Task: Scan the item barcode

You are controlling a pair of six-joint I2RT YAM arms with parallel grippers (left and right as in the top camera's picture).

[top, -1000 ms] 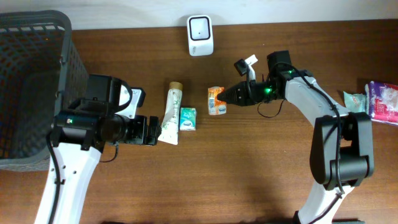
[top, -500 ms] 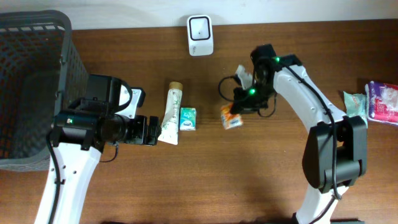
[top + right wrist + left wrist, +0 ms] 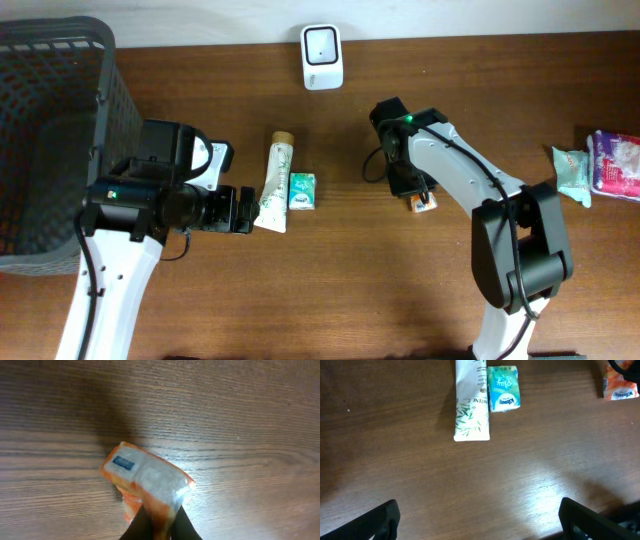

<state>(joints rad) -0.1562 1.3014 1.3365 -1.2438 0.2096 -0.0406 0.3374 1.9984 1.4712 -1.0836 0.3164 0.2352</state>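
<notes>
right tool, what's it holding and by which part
The right tool pinches the orange packet by one narrow end. The left tool is open and holds nothing.

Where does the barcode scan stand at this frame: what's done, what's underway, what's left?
Done: the right gripper is shut on the orange packet, so the pickup looks complete. In hand: the packet is held over the table, well apart from the white scanner. Left: presenting its barcode to the scanner. The left gripper sits open by the tube, uninvolved.
</notes>
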